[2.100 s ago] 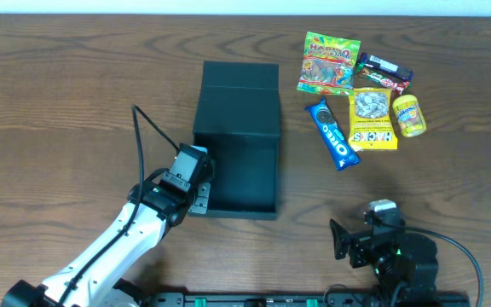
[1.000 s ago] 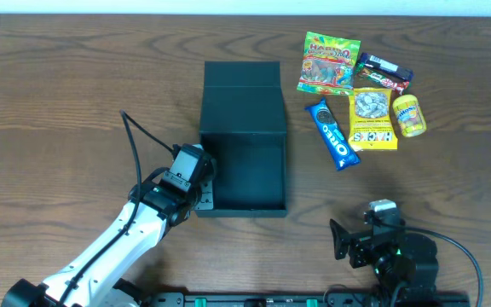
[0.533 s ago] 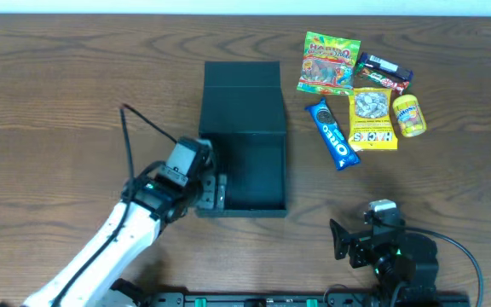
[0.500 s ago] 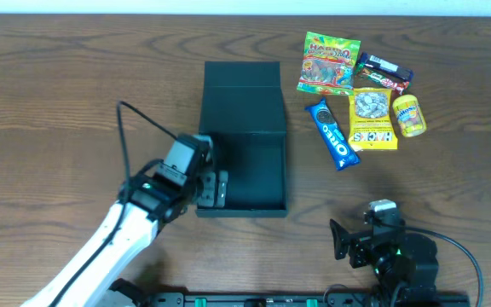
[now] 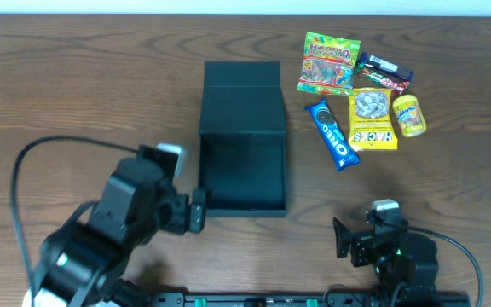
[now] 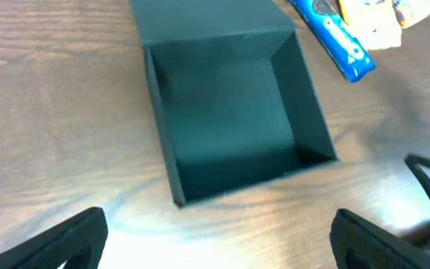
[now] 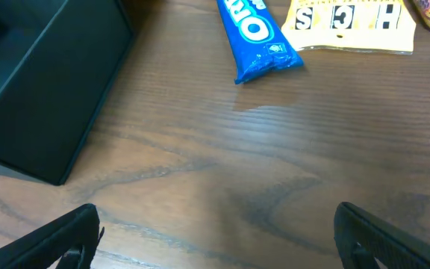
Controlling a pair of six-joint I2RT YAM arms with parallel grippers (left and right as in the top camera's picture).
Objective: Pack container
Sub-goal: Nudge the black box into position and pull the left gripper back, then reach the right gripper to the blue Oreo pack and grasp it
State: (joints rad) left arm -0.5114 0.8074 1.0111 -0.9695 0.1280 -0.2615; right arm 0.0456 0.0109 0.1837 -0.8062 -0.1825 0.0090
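Observation:
The container (image 5: 241,175) is a matte black box lying open in the middle of the table, its flat lid (image 5: 241,95) folded back on the far side. In the left wrist view its empty inside (image 6: 234,119) fills the upper middle. My left gripper (image 6: 219,246) is open and holds nothing. It hangs over bare wood just in front of the box's near-left corner, apart from it. My right gripper (image 7: 222,243) is open too, over bare wood to the right of the box wall (image 7: 43,82).
Snacks lie at the back right: a blue Oreo pack (image 5: 332,134), a yellow packet (image 5: 372,119), a green gummy bag (image 5: 329,61), a dark bar (image 5: 384,72) and a small yellow tub (image 5: 409,115). The right arm (image 5: 390,251) sits at the front edge.
My left gripper has let go of the container's left wall, opened wide and drawn back toward the front left. The container ended slightly further right. The right arm has not moved.

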